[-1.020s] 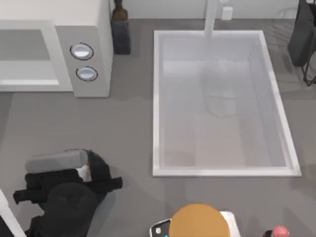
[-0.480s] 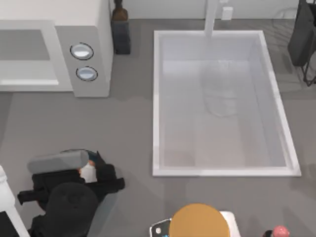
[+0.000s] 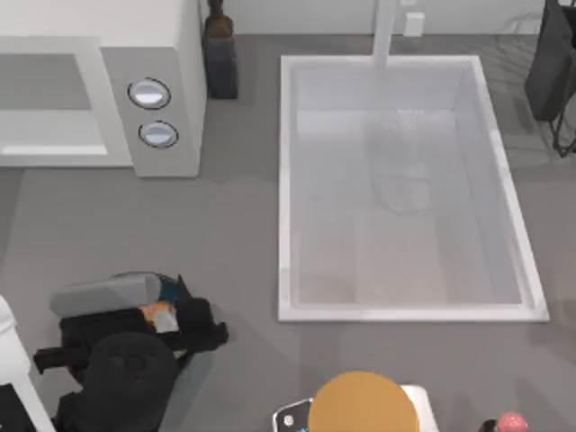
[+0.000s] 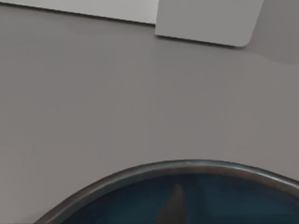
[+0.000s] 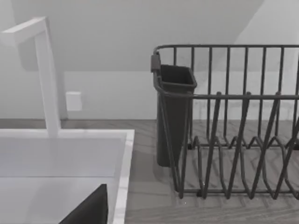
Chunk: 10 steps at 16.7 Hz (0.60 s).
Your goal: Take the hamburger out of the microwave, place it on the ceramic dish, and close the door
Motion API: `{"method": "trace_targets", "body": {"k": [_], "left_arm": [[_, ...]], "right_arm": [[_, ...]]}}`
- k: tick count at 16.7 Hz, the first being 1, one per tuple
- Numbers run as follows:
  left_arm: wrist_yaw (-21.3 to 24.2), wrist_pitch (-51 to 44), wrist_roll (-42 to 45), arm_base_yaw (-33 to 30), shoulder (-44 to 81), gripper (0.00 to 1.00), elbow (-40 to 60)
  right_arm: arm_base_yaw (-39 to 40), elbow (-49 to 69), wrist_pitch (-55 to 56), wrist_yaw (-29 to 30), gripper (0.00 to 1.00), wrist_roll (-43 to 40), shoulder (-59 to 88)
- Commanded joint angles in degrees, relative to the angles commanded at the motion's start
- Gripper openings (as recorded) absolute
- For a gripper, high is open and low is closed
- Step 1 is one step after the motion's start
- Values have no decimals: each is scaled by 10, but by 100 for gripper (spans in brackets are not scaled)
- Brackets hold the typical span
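Hamburger (image 3: 160, 314) is seen as an orange-and-white patch at the left end effector (image 3: 166, 310), near the front-left corner of the worktop (image 3: 234, 234); whether the fingers clamp it cannot be told. Directly beneath, the ceramic dish (image 4: 187, 169) is glimpsed by its blue inside. The microwave (image 3: 148, 99) is placed at the back-left corner, its grey cavity exposed. The right end effector is not identified.
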Motion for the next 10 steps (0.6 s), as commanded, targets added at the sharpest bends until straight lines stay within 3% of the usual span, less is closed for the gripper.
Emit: {"method": "trace_targets", "body": {"k": [10], "left_arm": [[1,7,2,-2,-17,100,13]], "right_arm": [[0,0,0,0,100,0,0]]}}
